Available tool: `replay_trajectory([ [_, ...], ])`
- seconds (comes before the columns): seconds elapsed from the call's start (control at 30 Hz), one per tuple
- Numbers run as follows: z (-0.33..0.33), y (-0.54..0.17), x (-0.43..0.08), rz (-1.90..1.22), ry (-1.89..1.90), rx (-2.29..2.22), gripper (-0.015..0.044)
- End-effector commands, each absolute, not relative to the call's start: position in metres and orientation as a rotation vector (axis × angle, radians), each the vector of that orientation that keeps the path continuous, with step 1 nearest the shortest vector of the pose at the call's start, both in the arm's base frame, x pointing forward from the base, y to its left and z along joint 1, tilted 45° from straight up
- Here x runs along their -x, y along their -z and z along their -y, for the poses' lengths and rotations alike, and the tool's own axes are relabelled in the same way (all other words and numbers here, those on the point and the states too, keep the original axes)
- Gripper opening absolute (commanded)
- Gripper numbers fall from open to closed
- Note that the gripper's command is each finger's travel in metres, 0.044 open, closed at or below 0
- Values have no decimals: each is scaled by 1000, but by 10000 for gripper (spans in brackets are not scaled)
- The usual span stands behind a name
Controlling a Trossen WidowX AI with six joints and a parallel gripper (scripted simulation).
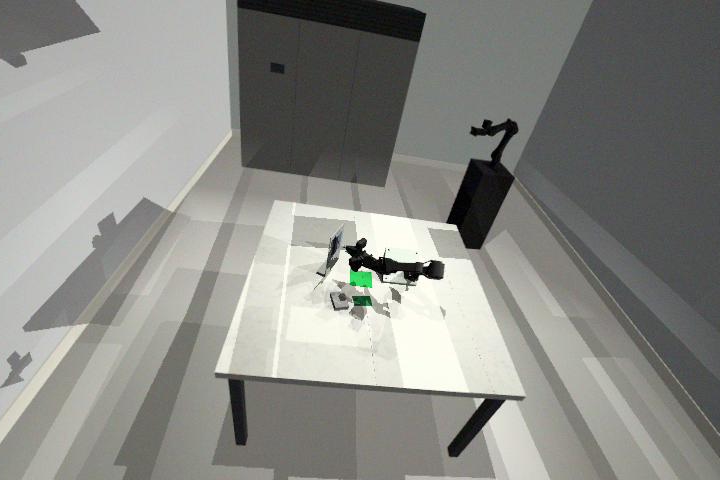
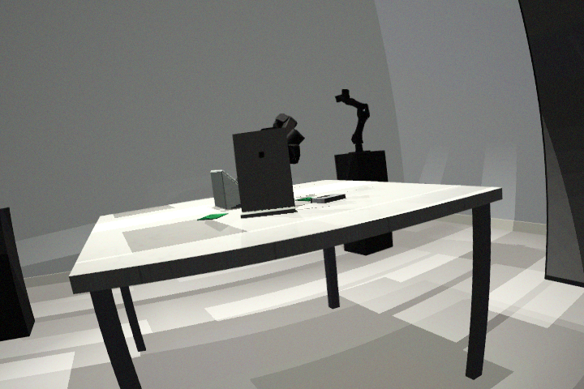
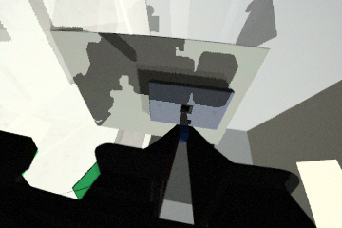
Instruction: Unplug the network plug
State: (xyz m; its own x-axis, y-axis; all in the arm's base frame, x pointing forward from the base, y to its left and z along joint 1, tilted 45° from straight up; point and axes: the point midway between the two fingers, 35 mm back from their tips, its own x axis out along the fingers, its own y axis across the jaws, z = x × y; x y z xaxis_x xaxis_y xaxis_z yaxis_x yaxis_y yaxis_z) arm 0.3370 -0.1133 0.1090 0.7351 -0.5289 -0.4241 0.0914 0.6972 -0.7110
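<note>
The upright panel (image 1: 332, 251) (image 2: 263, 183) (image 3: 123, 102) carries a blue-grey socket block (image 3: 164, 109) with a small dark opening (image 3: 186, 108). My gripper (image 3: 183, 129) (image 1: 346, 249) is in front of that opening, shut on the network plug (image 3: 183, 134), whose blue part shows between the fingertips. A narrow grey-brown piece shows between the fingertips and the opening. I cannot tell whether the plug's tip is still inside. The tab is not clear. Green patches (image 1: 361, 279) (image 2: 212, 216) (image 3: 87, 181) lie on the table; which is the marked square is not clear. In the exterior view the panel hides the fingertips.
A small grey box (image 1: 339, 300) (image 2: 328, 198) lies near a darker green patch (image 1: 362, 301) (image 2: 304, 198). A pale plate (image 1: 400, 253) shows behind my arm. The table (image 1: 321, 350) (image 2: 421, 202) bears them. Another arm (image 1: 503, 141) (image 2: 359, 121) stands on a pedestal beyond the table.
</note>
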Motion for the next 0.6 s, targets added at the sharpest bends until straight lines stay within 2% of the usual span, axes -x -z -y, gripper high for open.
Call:
replay_trajectory([
  [0.0, 112, -109, -334, -667, 378, 720, 0],
  [0.57, 109, -112, -329, -667, 378, 720, 0],
])
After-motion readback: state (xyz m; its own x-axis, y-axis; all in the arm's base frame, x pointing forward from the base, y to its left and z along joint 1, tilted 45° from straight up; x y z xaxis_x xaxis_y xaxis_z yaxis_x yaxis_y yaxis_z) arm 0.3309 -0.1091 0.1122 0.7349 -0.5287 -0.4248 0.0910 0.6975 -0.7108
